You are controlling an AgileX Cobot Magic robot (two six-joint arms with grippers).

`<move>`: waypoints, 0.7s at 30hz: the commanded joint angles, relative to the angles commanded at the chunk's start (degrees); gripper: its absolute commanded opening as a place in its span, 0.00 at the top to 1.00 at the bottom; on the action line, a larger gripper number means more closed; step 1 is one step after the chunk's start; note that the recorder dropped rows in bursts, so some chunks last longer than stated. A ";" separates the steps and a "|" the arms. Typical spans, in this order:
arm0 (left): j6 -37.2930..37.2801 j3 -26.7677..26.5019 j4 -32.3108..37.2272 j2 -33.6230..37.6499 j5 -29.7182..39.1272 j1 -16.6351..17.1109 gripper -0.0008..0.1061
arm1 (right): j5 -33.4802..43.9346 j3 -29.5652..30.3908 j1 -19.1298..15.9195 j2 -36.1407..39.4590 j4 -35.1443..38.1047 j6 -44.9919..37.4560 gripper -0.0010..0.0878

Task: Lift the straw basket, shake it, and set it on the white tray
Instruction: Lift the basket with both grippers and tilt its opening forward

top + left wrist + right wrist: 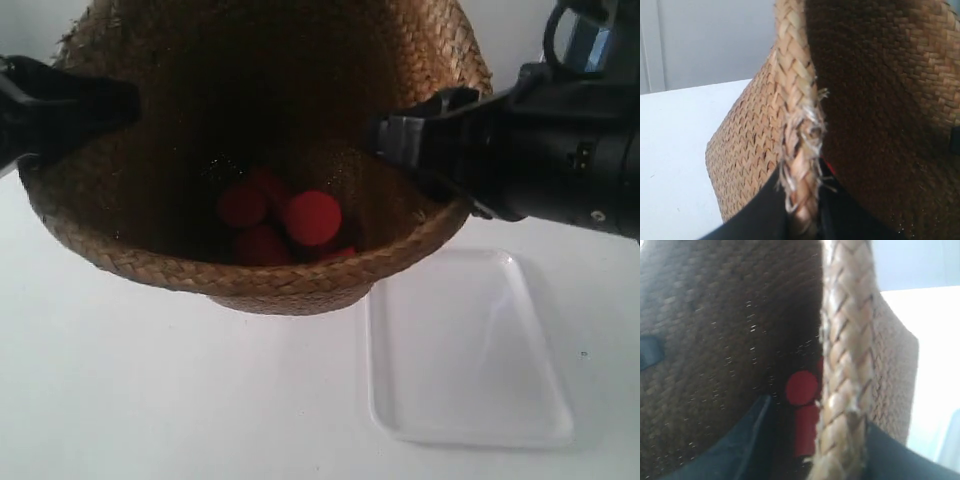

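Flaring braided straw basket (262,281), dark inside, red balls (311,218) within; both jaws clamped on rim

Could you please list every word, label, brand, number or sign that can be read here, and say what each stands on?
None: no text shows in any view. The brown braided-straw basket, the red balls inside it, the glossy white rectangular plastic tray, the white table and the black arm at the exterior view's right bear no lettering that can be made out.
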 joint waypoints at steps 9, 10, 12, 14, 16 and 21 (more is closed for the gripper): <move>2.16 -1.04 1.29 -9.84 16.12 0.00 0.99 | 12.34 -3.81 5.02 -9.49 1.12 6.02 0.99; 2.32 0.30 1.29 -9.98 14.26 0.00 0.99 | 8.68 -2.26 5.57 -9.50 -0.49 5.43 0.99; 3.58 4.14 1.29 -7.15 7.21 0.00 0.99 | -1.28 1.93 5.69 -5.98 -3.53 4.56 0.99; 8.78 6.01 2.95 -3.01 1.03 0.00 0.99 | -14.68 5.54 5.69 -1.50 -4.50 -0.73 0.99; 10.74 4.01 3.21 -3.10 4.46 0.00 0.99 | -12.67 3.76 5.69 -0.53 -4.50 -1.20 0.99; 11.14 -0.85 0.48 -9.78 16.26 0.00 0.99 | 10.72 -0.95 8.65 -6.97 -4.25 1.42 0.99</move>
